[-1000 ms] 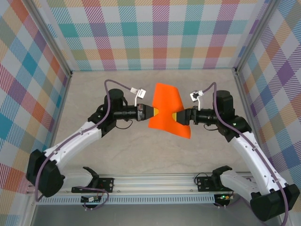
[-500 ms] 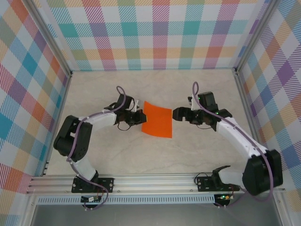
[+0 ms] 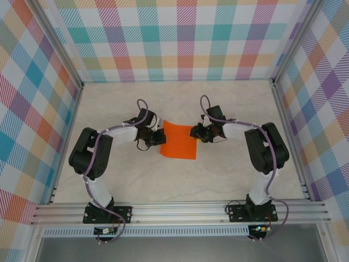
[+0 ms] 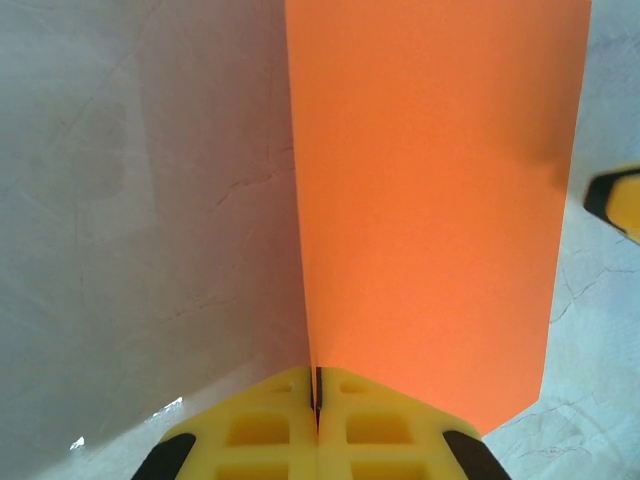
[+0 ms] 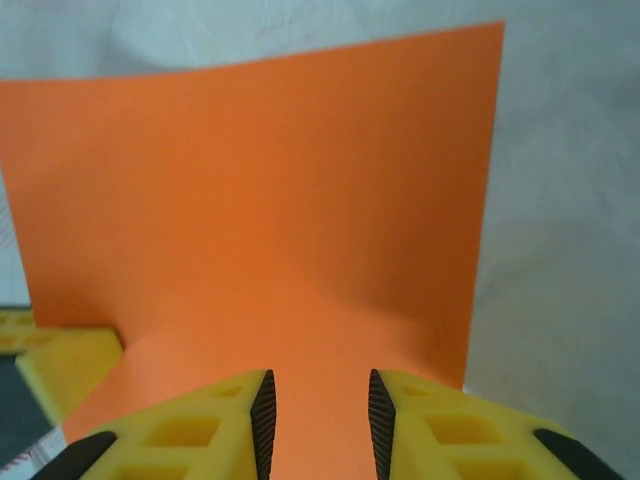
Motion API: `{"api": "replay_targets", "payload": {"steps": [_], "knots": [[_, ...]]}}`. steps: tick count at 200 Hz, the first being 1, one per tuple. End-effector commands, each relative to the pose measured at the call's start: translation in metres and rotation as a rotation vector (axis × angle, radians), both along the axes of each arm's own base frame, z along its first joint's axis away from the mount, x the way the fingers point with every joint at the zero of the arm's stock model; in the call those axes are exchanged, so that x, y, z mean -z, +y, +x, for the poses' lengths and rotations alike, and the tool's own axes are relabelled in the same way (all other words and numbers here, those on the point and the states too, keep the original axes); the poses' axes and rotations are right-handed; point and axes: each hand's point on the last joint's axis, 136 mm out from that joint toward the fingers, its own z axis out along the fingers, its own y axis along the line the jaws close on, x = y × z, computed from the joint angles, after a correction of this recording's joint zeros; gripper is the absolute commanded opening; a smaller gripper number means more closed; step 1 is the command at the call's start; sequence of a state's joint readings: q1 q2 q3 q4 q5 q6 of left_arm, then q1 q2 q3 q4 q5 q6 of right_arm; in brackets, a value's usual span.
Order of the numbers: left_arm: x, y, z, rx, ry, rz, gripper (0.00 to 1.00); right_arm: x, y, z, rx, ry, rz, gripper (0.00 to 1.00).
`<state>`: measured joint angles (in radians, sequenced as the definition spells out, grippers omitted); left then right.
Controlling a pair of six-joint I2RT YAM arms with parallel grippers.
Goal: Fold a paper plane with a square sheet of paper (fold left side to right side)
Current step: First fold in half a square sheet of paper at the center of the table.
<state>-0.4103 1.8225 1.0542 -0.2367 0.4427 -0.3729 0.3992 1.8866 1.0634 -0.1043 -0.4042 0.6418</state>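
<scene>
The square sheet of paper point(image 3: 180, 141) lies near the middle of the pale marbled table point(image 3: 234, 180), its corners turned slightly off the table's edges. In the top view the 2 arms reach in from either side. The left gripper point(image 3: 160, 137) is at the sheet's 9 o'clock edge and the right gripper point(image 3: 194, 132) is at its 3 o'clock edge, a little toward 2.

In the left wrist view, the 2 yellow fingers point(image 4: 260, 430) are pressed together with no gap, and the sheet's near edge is clenched in the seam between them. From there the orange paper runs up toward 12 o'clock and spreads toward 3. A yellow and black tip of the other gripper shows at 3 o'clock.

In the right wrist view, the right gripper's 2 fingers point(image 5: 200, 430) stand apart. The sheet shows through the gap between their dark pads, and neither pad visibly presses on it. The paper runs on smoothly just beyond the fingers. Its far part rises toward 12 o'clock. A yellow finger of the left gripper sits at 8 o'clock, touching the sheet.

Checked walls point(image 3: 185, 38) close the table in at 9, 12 and 3 o'clock.
</scene>
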Motion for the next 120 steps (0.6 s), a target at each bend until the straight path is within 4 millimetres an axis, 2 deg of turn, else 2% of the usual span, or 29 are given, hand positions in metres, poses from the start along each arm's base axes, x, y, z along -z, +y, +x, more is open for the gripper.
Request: {"api": "replay_targets", "payload": {"steps": [1,57,78,102,120], "knots": [[0.002,0.007,-0.001,-0.008,0.015,0.008,0.00,0.001,0.006,0.013,0.013,-0.017,0.007,0.29],[-0.010,-0.001,-0.001,0.011,0.006,-0.038,0.00,0.033,-0.008,-0.001,-0.002,0.074,-0.105,0.27],[-0.025,-0.006,0.001,0.028,-0.016,-0.067,0.13,0.042,-0.013,-0.009,-0.009,0.094,-0.141,0.27],[-0.047,-0.013,0.004,0.037,-0.060,-0.112,0.37,0.049,-0.015,-0.016,-0.016,0.109,-0.154,0.27],[-0.062,-0.022,0.005,0.048,-0.082,-0.165,0.48,0.052,-0.014,-0.019,-0.024,0.114,-0.153,0.27]]}}
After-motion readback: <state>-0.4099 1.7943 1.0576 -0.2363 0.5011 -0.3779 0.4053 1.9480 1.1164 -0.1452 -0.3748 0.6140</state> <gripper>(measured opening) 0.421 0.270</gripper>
